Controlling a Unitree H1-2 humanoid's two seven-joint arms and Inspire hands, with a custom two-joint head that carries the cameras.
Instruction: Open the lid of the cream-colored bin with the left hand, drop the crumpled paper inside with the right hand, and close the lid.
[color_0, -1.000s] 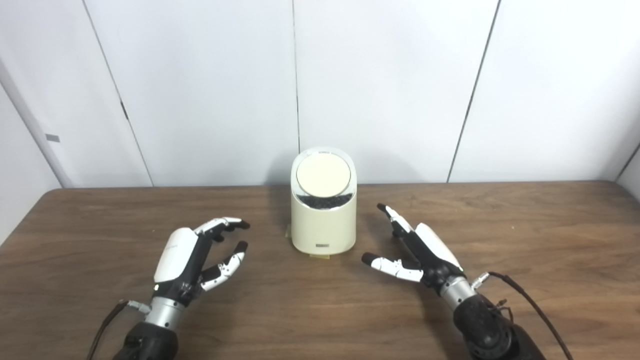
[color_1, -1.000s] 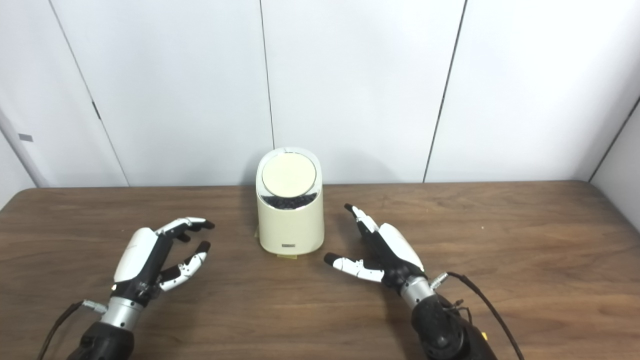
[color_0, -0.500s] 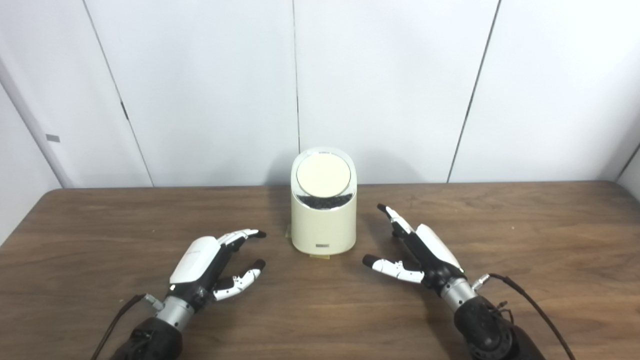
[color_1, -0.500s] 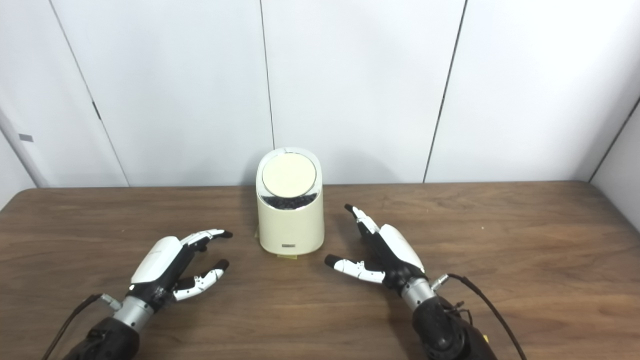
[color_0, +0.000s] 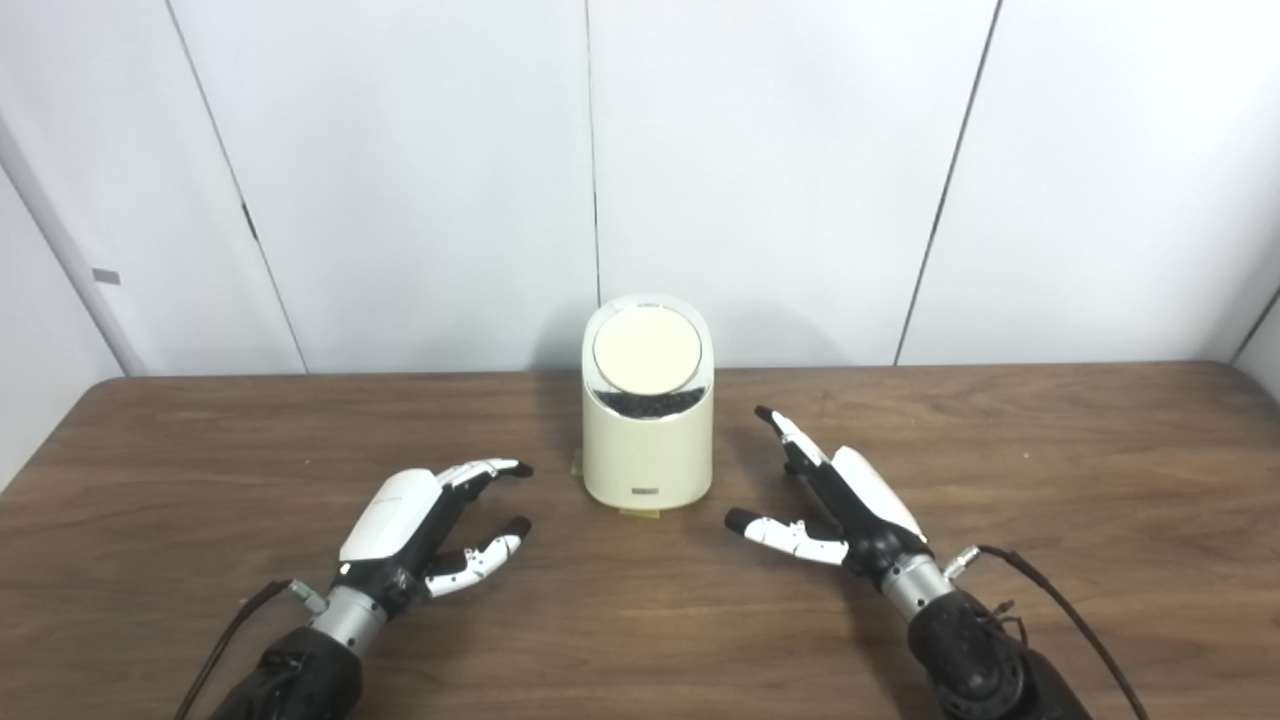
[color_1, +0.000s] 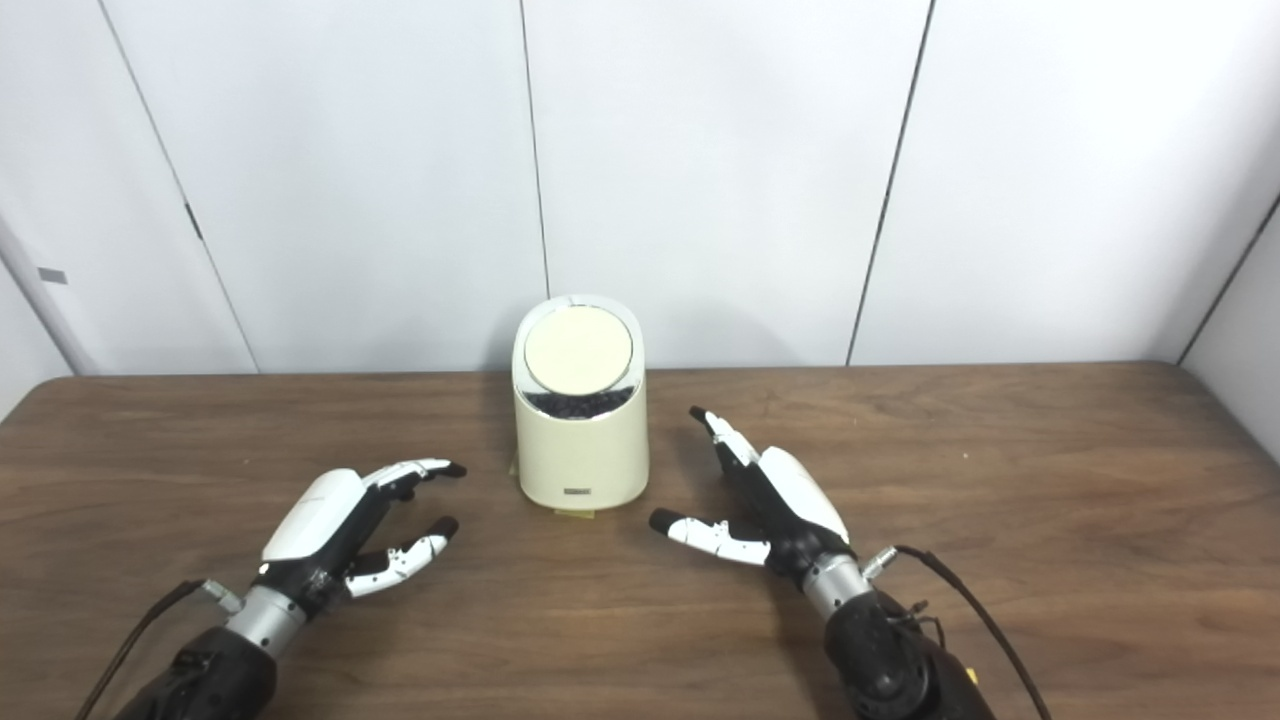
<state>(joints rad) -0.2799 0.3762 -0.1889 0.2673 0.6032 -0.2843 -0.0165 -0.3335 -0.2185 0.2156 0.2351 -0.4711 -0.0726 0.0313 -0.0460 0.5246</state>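
The bin (color_0: 647, 450) is cream-coloured, with a paler cream round lid (color_0: 646, 354) and a dark speckled band just under it. The tabletop (color_0: 1050, 480) is dark brown with wood grain. Both the left hand (color_0: 420, 525) and the right hand (color_0: 835, 495) have white backs, black frames and black fingertips. The wall panels (color_0: 780, 170) are plain white.

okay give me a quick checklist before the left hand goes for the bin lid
1. Left hand empty, fingers apart: ok.
2. Right hand holding the crumpled paper: not ok, it is open and empty.
3. Crumpled paper located: not ok, none shows in either view.
4. Cream-colored bin upright on the table: ok.
5. Lid position: tilted, with dark contents showing below its lower edge; whether it counts as closed, cannot tell.
6. Path from left hand to bin free: ok.
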